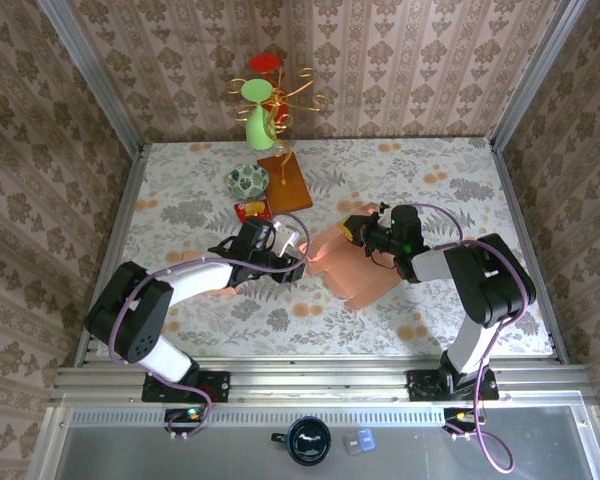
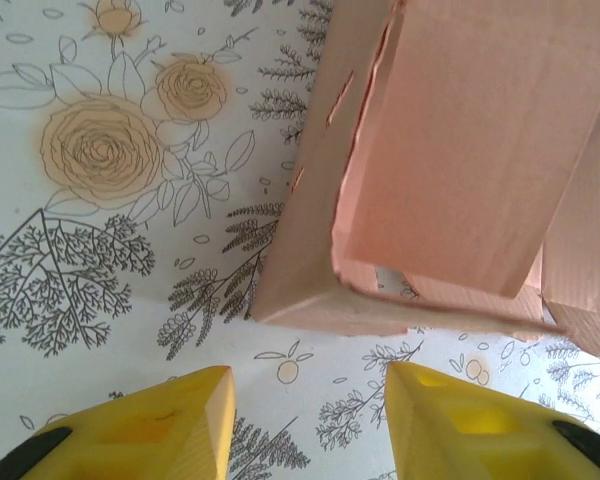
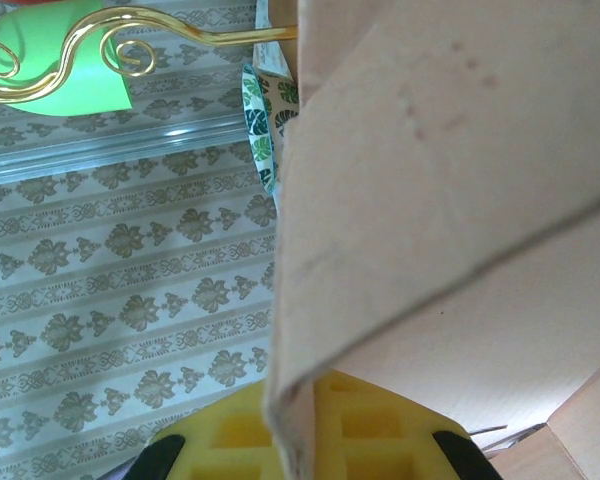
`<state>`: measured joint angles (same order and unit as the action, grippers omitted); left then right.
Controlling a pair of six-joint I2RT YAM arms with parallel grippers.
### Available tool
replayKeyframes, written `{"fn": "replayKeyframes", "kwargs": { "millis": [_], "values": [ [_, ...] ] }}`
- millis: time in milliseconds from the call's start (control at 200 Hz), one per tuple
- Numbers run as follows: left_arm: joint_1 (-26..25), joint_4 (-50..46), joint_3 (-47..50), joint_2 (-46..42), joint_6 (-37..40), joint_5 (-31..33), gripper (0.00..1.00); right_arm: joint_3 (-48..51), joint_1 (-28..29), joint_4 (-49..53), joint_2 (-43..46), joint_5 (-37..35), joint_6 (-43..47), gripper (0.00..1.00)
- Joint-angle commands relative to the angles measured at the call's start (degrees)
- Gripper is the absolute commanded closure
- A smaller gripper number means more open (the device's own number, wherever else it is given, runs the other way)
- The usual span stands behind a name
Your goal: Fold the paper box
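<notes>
Clamps the right pincer (image 3: 300, 425) shut on a raised cardboard panel of the paper box (image 1: 352, 268), pinching the edge between the yellow fingers (image 3: 370, 430). Holds the left pincer (image 2: 310, 400) part open with nothing in it, just short of the box's near corner, at 9 o'clock of the box in the top view. Leaves the box half formed, walls partly up, near the middle of the flowered tabletop (image 1: 450, 175), well apart from the patterned bowl (image 1: 248, 180) toward 11 o'clock. Looks like a wall-raising step, mid-task. Probably calls next for closing the left pincer on the free wall at the box's 9 o'clock and folding that upright, with the held panel steady.
</notes>
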<state>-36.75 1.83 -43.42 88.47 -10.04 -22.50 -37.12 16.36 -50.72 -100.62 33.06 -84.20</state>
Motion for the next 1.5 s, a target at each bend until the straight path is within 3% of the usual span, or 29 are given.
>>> {"fn": "replayKeyframes", "kwargs": {
  "millis": [0,220,545,1020,1495],
  "values": [
    [-0.65,0.83,-2.23,0.88,2.48,0.00,0.56,-0.71,-0.17,0.09,-1.42,1.65,-0.60,1.00],
    [-2.05,-1.56,-5.51,3.30,5.76,0.21,0.61,-1.24,-0.17,-0.08,-1.78,1.92,-0.87,1.00],
    [-3.61,-0.48,-6.15,3.64,3.47,2.29,0.73,-1.89,-0.01,-2.39,-2.11,0.46,-2.38,1.00],
    [-6.00,2.57,-6.77,6.02,-1.74,5.35,0.73,-1.58,1.68,-5.18,-2.83,-2.46,-3.58,1.00],
    [-7.01,3.89,-6.77,7.69,-8.51,14.29,0.70,3.79,5.64,-13.57,-2.41,-12.47,-5.59,1.00]
  ]
}}
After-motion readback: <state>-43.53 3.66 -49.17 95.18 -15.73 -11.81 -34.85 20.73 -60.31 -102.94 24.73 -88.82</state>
